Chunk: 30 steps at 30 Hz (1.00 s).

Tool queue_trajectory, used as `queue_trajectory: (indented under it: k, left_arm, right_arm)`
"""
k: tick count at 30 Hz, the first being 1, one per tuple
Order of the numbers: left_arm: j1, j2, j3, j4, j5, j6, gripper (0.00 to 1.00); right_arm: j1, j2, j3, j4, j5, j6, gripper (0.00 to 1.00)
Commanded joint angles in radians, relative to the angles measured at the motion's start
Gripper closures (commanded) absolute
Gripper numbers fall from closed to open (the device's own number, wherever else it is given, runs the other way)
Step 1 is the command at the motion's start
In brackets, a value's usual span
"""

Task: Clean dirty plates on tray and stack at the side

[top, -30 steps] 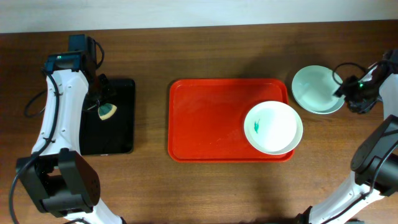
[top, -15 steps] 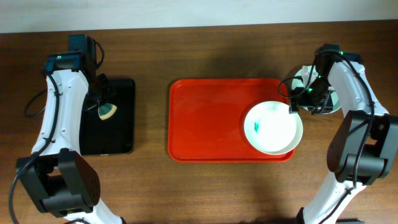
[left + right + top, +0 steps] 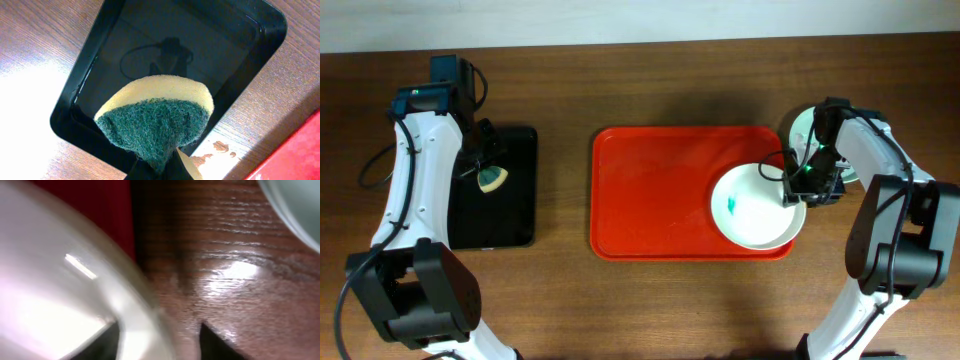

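Right wrist view is badly blurred. The white plate [image 3: 60,295] fills the left side as a pale smear, and its rim runs down between the two dark fingertips of the right gripper [image 3: 160,340]. The jaws sit either side of the rim, but they're just straddling it, not pinching it yet. Top right corner shows only a cut-off sliver of the pale green plate [image 3: 295,205], with bare table [image 3: 235,280] between it and the white plate. A dark strip of the red tray [image 3: 100,205] shows at top.

Overhead, the right arm [image 3: 865,145] covers approx. half the pale green plate [image 3: 805,128], which lies on the table just off the red tray's [image 3: 650,190] top right corner. The white plate sits at the tray's right end with a green smear [image 3: 731,204] on its left part.

Left gripper [image 3: 157,169] is cut off at the frame bottom. It's clamped on a sponge [image 3: 160,115], green scrub side facing the cam, held above the black tray [image 3: 165,30].

Vs 1 s ago: the right gripper was out by the pale green plate's right edge and is now at the white plate's right rim. Left arm, sponge and white plate are approx. unchanged.
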Motion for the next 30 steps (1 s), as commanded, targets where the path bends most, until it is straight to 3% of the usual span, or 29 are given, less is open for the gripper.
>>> queue_trajectory:
  k: [1, 2, 9, 15, 18, 23, 28, 30]
  left_arm:
    - [0.003, -0.013, 0.002, 0.001, 0.003, -0.001, 1.0]
    - [0.003, -0.013, 0.002, 0.001, 0.003, -0.001, 1.0]
    - [0.003, -0.013, 0.002, 0.001, 0.003, -0.001, 1.0]
    - [0.003, -0.013, 0.002, 0.002, 0.003, -0.001, 1.0]
    - [0.003, -0.013, 0.002, 0.002, 0.003, -0.001, 1.0]
    - [0.002, -0.013, 0.002, 0.003, 0.011, -0.001, 1.0]
    - [-0.019, -0.013, -0.017, 0.058, 0.213, 0.154, 1.0]
    - [-0.034, -0.013, -0.029, 0.067, 0.247, 0.164, 1.0]
  right_arm:
    - [0.003, 0.021, -0.018, 0.018, 0.058, 0.0, 0.89]
    - [0.003, 0.021, -0.011, 0.011, 0.058, 0.0, 0.96]
    - [0.003, 0.021, 0.171, -0.156, 0.048, 0.0, 0.96]
    - [0.03, 0.021, 0.273, -0.212, -0.258, -0.001, 0.96]
    - [0.071, 0.023, 0.252, -0.158, -0.375, 0.0, 0.96]
    - [0.18, 0.023, 0.141, -0.027, -0.376, 0.0, 0.96]
    - [0.285, 0.023, -0.033, 0.203, -0.375, 0.003, 0.96]
    - [0.307, 0.023, -0.074, 0.285, -0.375, 0.07, 0.96]
